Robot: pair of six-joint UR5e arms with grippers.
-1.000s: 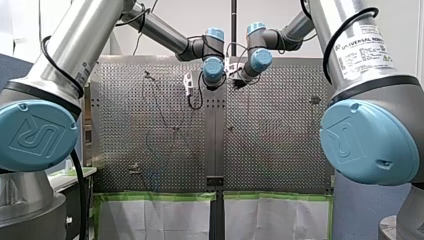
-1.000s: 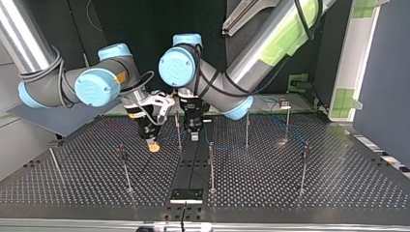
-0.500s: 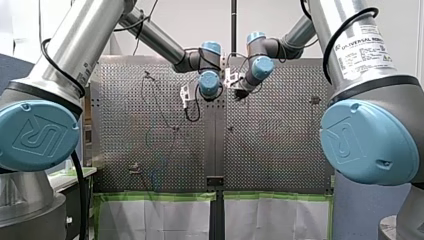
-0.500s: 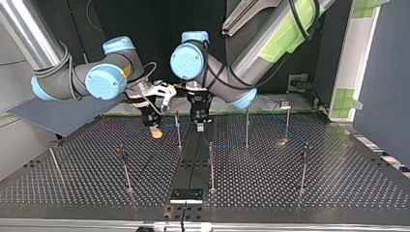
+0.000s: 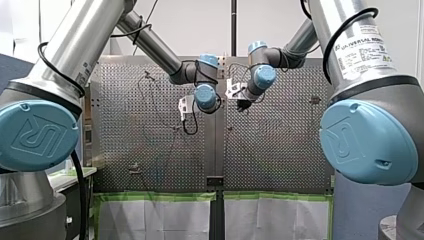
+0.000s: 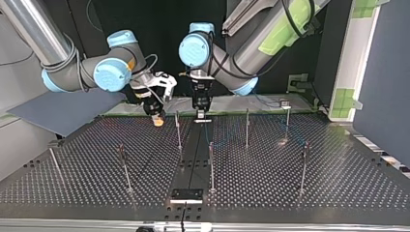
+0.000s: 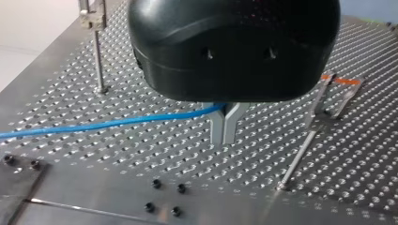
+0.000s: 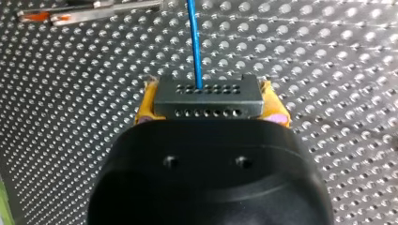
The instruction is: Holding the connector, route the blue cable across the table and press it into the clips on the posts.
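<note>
The table [image 6: 290, 183] is matt grey perforated metal, and the posts [image 6: 211, 164] are thin bare metal rods. The cable [image 7: 103, 124] has a smooth blue plastic sheath. The connector [image 8: 208, 96] looks matt dark grey. My left gripper [image 7: 224, 138] has a glossy black shell and dull metal fingers [image 7: 218, 126].

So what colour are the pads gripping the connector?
Yellow pads flank the connector; right wrist view shows it best.

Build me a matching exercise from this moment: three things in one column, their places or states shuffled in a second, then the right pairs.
Things:
1. connector
2. blue cable
3. post

Places or states:
A. stands upright on the perforated table
B. clamped in my right gripper
C. pinched in my left gripper

Pairs: 1-B, 2-C, 3-A
</note>
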